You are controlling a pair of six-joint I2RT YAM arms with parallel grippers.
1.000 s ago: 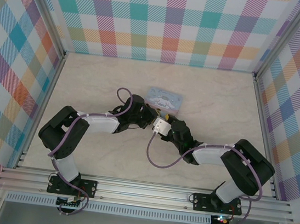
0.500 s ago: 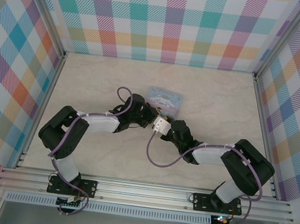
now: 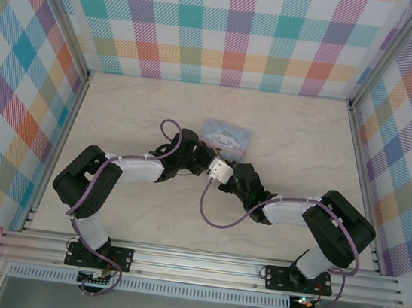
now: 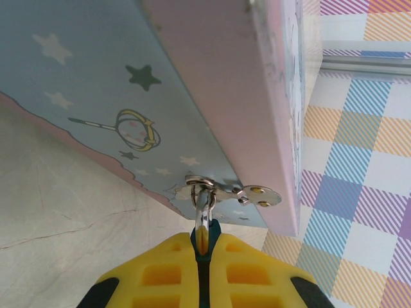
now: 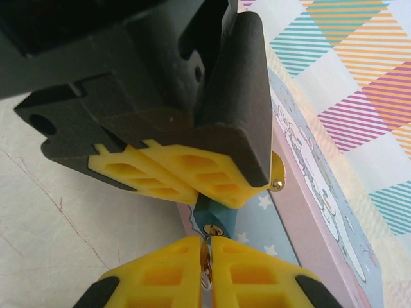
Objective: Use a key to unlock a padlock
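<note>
Left jaws clamp the mostly hidden padlock [image 4: 210, 230]; right jaws pinch the barely visible key [image 5: 205, 258].

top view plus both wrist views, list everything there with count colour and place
tin: one, pale blue with a pink edge, far middle of the table
hasp: one, silver, on the tin's side
padlock: one, dark bluish, shackle in the hasp
key: one, brass-coloured, right at the padlock's keyhole end
table: one, pale marbled
walls: three, pastel plaid, around the table
cables: two, purple, one along each arm
left end effector: one, yellow pads, shut on the padlock
right end effector: one, yellow pads, shut on the key
</note>
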